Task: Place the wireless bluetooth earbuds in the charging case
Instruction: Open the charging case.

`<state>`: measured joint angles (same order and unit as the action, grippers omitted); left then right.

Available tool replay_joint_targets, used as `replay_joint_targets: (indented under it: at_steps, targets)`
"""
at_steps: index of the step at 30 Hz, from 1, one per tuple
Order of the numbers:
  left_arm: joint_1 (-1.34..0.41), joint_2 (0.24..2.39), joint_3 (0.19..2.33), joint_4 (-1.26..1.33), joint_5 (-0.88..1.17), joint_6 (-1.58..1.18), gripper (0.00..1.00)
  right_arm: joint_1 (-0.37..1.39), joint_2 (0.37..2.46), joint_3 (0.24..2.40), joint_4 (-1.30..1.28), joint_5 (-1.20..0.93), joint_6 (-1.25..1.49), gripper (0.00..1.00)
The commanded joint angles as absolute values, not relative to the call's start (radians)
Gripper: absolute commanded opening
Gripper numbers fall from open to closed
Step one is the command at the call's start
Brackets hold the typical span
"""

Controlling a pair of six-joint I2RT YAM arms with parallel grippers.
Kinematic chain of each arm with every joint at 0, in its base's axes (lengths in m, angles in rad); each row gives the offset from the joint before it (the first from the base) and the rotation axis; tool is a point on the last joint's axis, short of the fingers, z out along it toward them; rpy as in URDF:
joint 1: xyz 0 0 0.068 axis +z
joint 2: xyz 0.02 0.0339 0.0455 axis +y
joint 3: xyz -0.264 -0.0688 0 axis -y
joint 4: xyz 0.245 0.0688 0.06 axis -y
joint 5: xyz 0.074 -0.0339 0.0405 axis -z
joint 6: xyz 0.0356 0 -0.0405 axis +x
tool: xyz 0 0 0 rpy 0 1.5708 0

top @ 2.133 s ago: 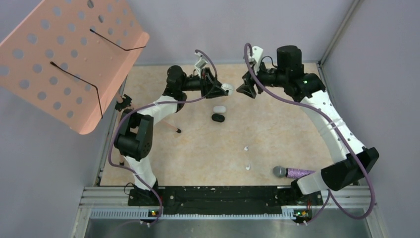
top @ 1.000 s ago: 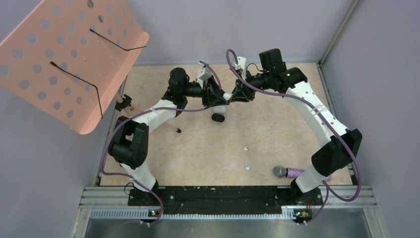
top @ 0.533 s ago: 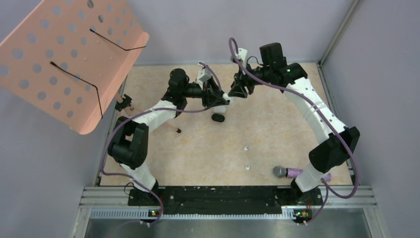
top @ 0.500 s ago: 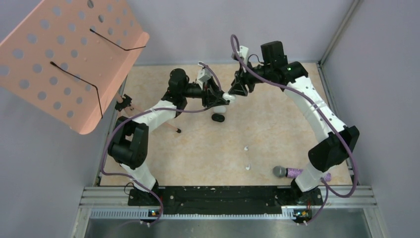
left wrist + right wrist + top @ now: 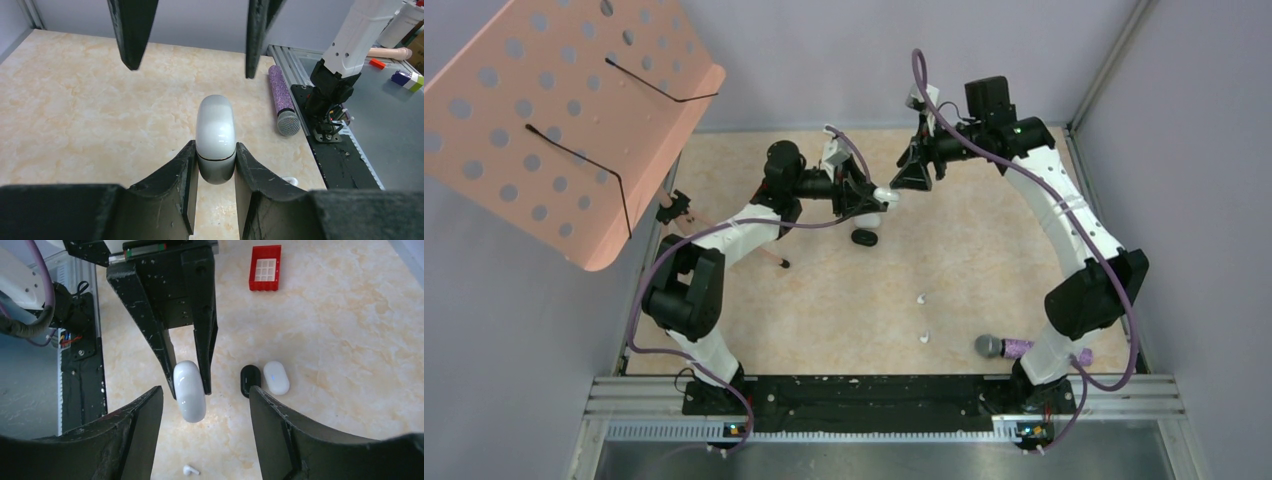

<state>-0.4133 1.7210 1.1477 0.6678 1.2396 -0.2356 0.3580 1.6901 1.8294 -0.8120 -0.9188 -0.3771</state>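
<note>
My left gripper [image 5: 879, 197] is shut on a glossy white charging case [image 5: 216, 135] with its lid closed, and holds it above the table. My right gripper [image 5: 902, 182] is open and empty. It faces the case from the right with a gap between them; its fingertips [image 5: 132, 47] show at the top of the left wrist view. In the right wrist view the held case [image 5: 190, 397] hangs between my open fingers [image 5: 135, 435]. Two white earbuds [image 5: 921, 298] [image 5: 925, 337] lie on the table in front; one also shows in the right wrist view [image 5: 190, 470].
A black case [image 5: 863, 237] and a second white case [image 5: 276, 377] lie on the table below the left gripper. A purple glitter microphone [image 5: 1006, 347] lies front right. A red tray [image 5: 265, 267] lies on the table. A pink perforated stand [image 5: 564, 120] overhangs the left side.
My right gripper came in to the held case, then drew back up and to the right, away from it. The left gripper still holds the case in the same spot.
</note>
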Motion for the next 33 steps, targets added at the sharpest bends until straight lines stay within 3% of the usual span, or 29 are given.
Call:
replay_joint_targets:
  at_steps: [1, 9, 20, 33]
  targets:
    - [-0.415, 1.675, 1.146, 0.752, 1.232, -0.273, 0.00, 0.377, 1.647, 1.804, -0.852, -0.978, -0.435, 0.66]
    - [-0.415, 1.659, 1.163, 0.828, 1.250, -0.358, 0.00, 0.383, 1.677, 1.785, -0.859, -0.959, -0.475, 0.66]
    - [-0.417, 1.660, 1.173, 0.817, 1.278, -0.326, 0.00, 0.373, 1.713, 1.828, -0.810, -0.848, -0.436, 0.55]
    - [-0.420, 1.666, 1.179, 0.769, 1.273, -0.296, 0.00, 0.352, 1.733, 1.858, -0.767, -0.888, -0.356, 0.55]
